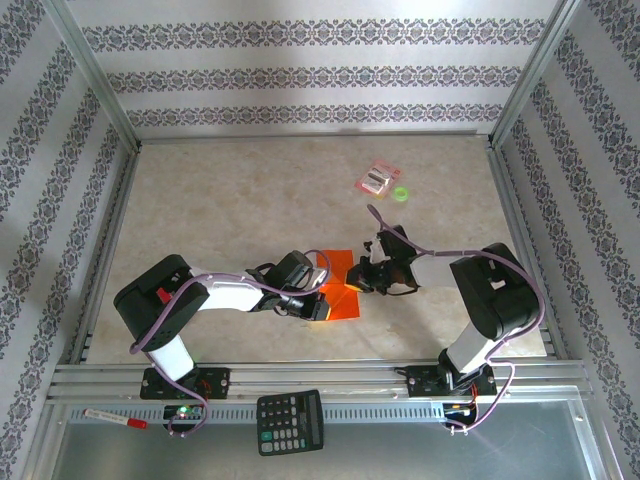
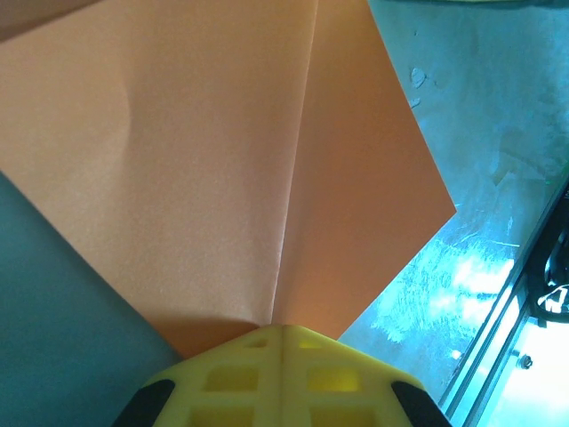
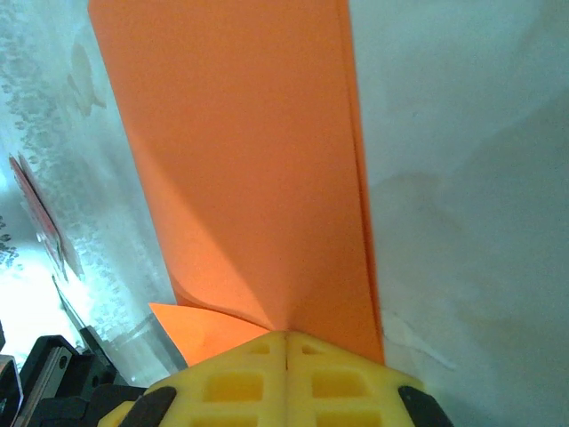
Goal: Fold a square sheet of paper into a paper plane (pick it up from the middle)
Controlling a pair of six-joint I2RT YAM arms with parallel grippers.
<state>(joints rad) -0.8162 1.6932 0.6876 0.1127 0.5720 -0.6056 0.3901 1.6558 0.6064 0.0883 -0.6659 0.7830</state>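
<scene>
Counter (image 1: 240, 200): beige, marbled, matt finish, paler toward 6 o'clock.
Walls (image 1: 300, 75): three, standing at 9, 12 and 3 o'clock, with white paper carrying bands of dark floral pattern.
Frame (image 1: 95, 75): silver aluminium posts rising from the far corners, at 11 and 1 o'clock.
Front rail (image 1: 330, 378): slotted aluminium, at 6 o'clock, with grey metal sheet (image 1: 450, 455) beyond it.
Light: soft, even, no hard shadows.
</scene>
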